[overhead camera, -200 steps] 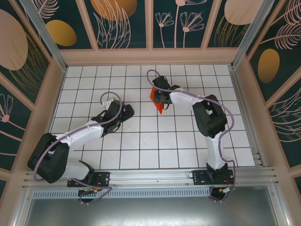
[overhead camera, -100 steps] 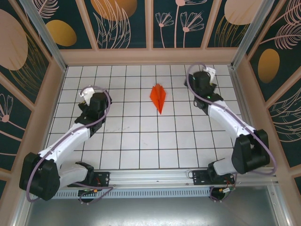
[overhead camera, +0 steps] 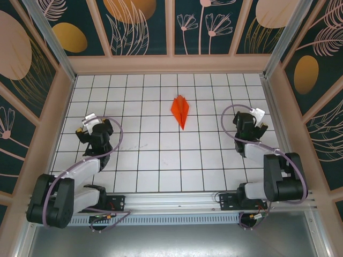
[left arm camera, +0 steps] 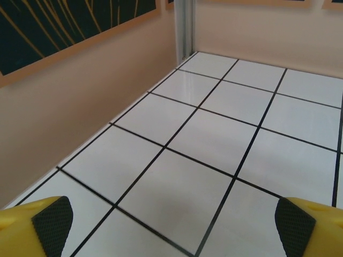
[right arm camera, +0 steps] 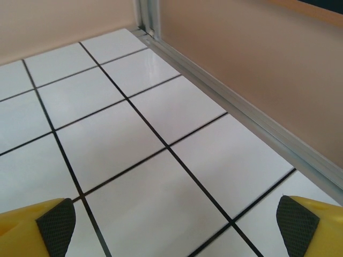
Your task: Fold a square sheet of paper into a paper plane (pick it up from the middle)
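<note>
The orange-red paper plane (overhead camera: 180,111) lies flat on the white grid table at the back centre, its point toward the near side, with nothing touching it. My left gripper (overhead camera: 90,124) is drawn back at the left side, far from the plane. In the left wrist view its yellow fingers (left arm camera: 48,222) stand wide apart over bare tiles. My right gripper (overhead camera: 253,119) is pulled back at the right side, also far from the plane. Its fingers (right arm camera: 292,219) are spread wide with only tiles between them.
The beige left wall (left arm camera: 80,101) runs close beside the left gripper. A metal rail (right arm camera: 236,110) and the beige right wall lie close to the right gripper. Patterned panels (overhead camera: 171,27) close the back of the enclosure.
The right gripper let go of the plane and both arms swung outward, then folded back toward their bases. The plane stays where it was left.
</note>
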